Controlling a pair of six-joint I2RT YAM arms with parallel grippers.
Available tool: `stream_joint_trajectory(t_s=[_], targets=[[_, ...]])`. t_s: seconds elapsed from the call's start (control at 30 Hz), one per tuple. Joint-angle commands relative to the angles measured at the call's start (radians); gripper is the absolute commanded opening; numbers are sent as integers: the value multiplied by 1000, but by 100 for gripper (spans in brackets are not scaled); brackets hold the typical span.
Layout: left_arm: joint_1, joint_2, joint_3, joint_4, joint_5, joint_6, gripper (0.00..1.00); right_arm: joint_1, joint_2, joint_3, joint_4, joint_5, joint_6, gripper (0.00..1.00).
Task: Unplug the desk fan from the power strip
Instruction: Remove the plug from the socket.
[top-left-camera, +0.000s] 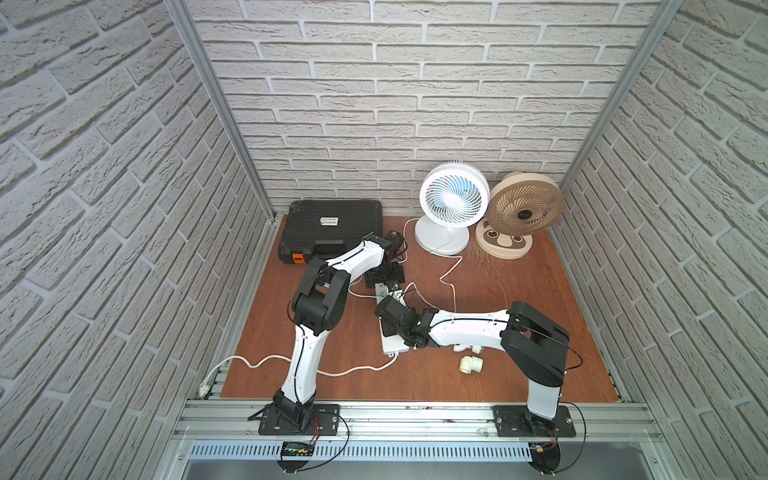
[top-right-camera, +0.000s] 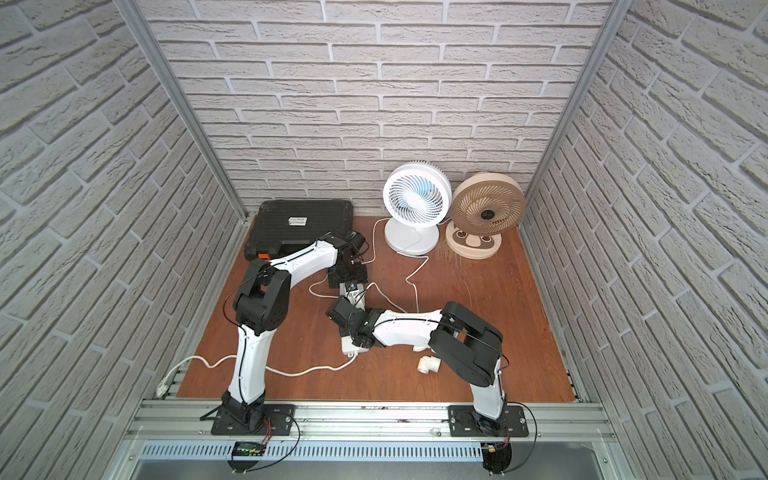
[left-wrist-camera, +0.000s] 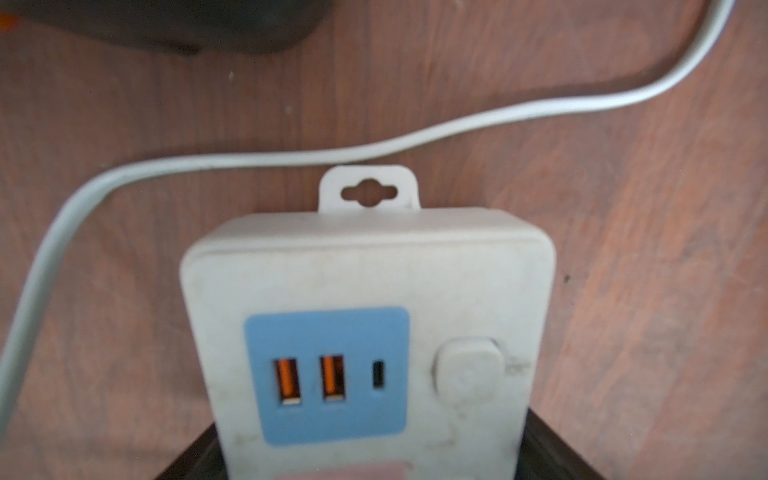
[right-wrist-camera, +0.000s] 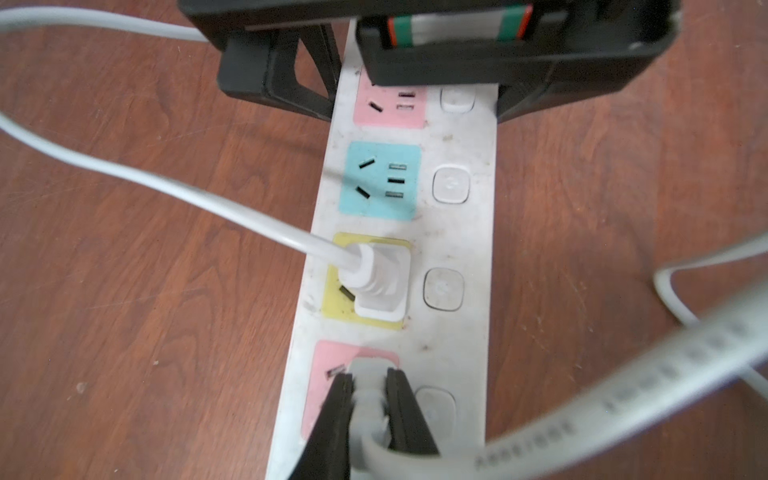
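The power strip (right-wrist-camera: 457, 232) lies on the wooden floor, showing pink, blue and yellow sockets; both top views show its near end (top-left-camera: 392, 345) (top-right-camera: 353, 347). My right gripper (right-wrist-camera: 370, 378) is shut on a grey-white plug (right-wrist-camera: 368, 370) seated in the nearer pink socket. A second white plug (right-wrist-camera: 380, 282) sits in the yellow socket. My left gripper (right-wrist-camera: 415, 99) (left-wrist-camera: 374, 457) clamps the strip's far end by the USB ports (left-wrist-camera: 328, 376). A white fan (top-left-camera: 453, 199) and a beige fan (top-left-camera: 525, 210) stand at the back right. I cannot trace which cord belongs to which fan.
A black tool case (top-left-camera: 332, 228) lies at the back left. A white pipe elbow (top-left-camera: 471, 365) rests near the right arm. The strip's own cord (top-left-camera: 353, 369) trails to the front left edge. Loose fan cords (top-left-camera: 451, 270) snake across the middle.
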Motion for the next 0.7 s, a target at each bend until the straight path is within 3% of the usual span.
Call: stream_joint_trajectory(t_s=[0.0,0.23,0.53,0.67], targets=[[-4,97,-68,23,38,10,0,-11,6,-25,19,-79,25,3],[-2,101,-61,19,38,14,0,5,16,10,-32,-25,-10,3],[-2,113,-50,19,48,13,0,87,68,139,-178,187,-115,3],[-3,110,-50,20,50,13,0,99,73,162,-191,210,-133,3]])
